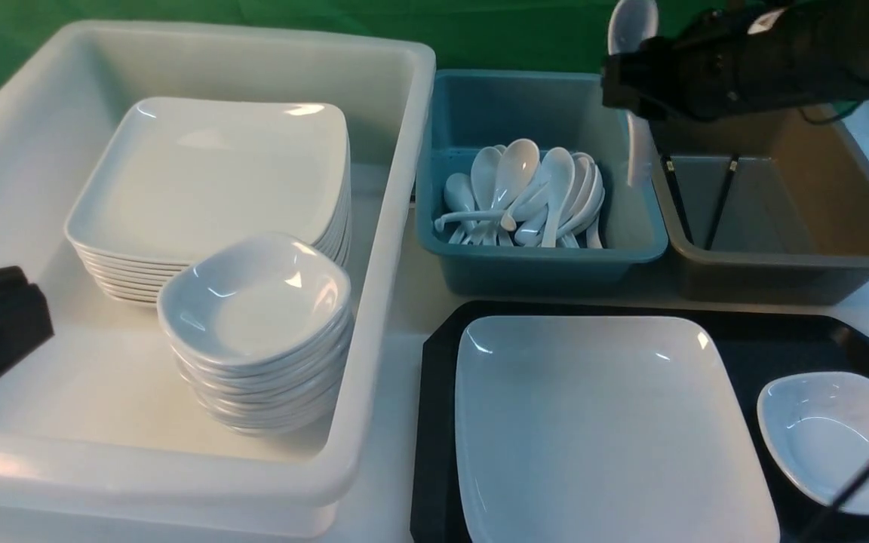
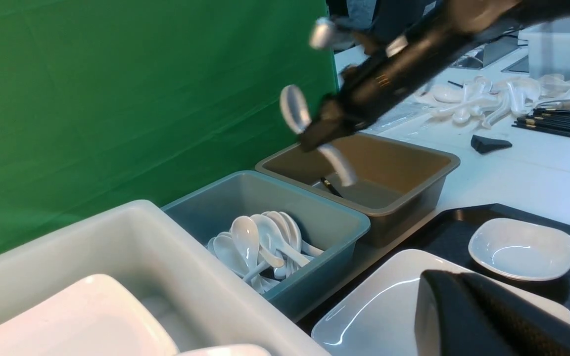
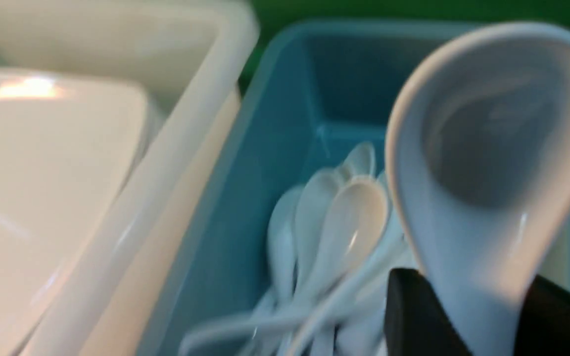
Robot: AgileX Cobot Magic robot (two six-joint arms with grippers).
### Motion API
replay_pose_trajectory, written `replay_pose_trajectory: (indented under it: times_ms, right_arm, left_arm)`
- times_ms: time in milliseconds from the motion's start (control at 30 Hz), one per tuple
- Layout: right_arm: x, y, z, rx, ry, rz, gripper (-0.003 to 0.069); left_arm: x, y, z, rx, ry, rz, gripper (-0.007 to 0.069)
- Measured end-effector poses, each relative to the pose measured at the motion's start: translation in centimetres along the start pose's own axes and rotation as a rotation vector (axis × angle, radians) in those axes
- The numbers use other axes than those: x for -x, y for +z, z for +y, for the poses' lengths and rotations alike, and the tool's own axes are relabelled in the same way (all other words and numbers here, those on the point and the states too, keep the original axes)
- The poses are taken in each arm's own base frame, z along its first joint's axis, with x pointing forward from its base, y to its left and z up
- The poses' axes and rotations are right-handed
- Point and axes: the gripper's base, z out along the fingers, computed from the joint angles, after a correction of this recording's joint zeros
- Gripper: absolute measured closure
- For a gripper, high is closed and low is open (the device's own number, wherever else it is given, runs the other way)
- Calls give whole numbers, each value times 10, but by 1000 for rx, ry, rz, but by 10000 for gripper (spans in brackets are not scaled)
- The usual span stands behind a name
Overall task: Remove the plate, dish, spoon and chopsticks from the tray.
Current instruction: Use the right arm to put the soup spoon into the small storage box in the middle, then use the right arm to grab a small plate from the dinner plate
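Note:
My right gripper (image 1: 625, 84) (image 3: 478, 316) is shut on the white spoon (image 1: 631, 26) (image 3: 483, 148), gripping its handle. It holds the spoon in the air above the wall between the teal bin and the brown bin, bowl end up. The large white plate (image 1: 608, 422) lies on the black tray (image 1: 434, 422), and the small white dish (image 1: 827, 437) sits on the tray to its right. A pair of black chopsticks (image 1: 720, 204) lies in the brown bin. My left gripper (image 1: 35, 317) (image 2: 438, 284) is shut and empty, hovering over the white tub's left side.
The white tub (image 1: 397, 249) on the left holds a stack of plates (image 1: 216, 181) and a stack of dishes (image 1: 257, 317). The teal bin (image 1: 472, 264) holds several spoons. The brown bin (image 1: 804, 264) stands to its right. Loose spoons and chopsticks (image 2: 562, 121) lie on the far table.

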Motion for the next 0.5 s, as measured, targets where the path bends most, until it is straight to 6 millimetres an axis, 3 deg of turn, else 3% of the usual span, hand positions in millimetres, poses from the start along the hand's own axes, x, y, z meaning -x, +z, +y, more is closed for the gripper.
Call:
replay_pose_trajectory:
  times_ms: [33,67,133,200,267,367,500]
  right_arm:
    - [0,7,-2,-4,9,-3,415]
    - [-4,29,-8,-13,40,9,366]
    - [-13,53,-15,-23,75,47,249]
    - [-20,61,-18,-25,80,82,152]
    - [-21,60,-17,-19,59,118,117]
    - [-16,36,-11,-16,-33,198,194]
    - [-12,-26,-2,-72,-176,397,368]
  left_arm:
    - [0,0,0,0,0,0,608]
    - [0,0,0,-4,0,5,608]
    - [-2,0,-1,-15,0,22,608]
    - [-3,0,-2,-24,1,35,608]
    - [-4,0,-3,-29,3,46,608]
    - [-6,0,-4,-39,1,61,608]
    - [-7,0,-5,-50,2,79,608]
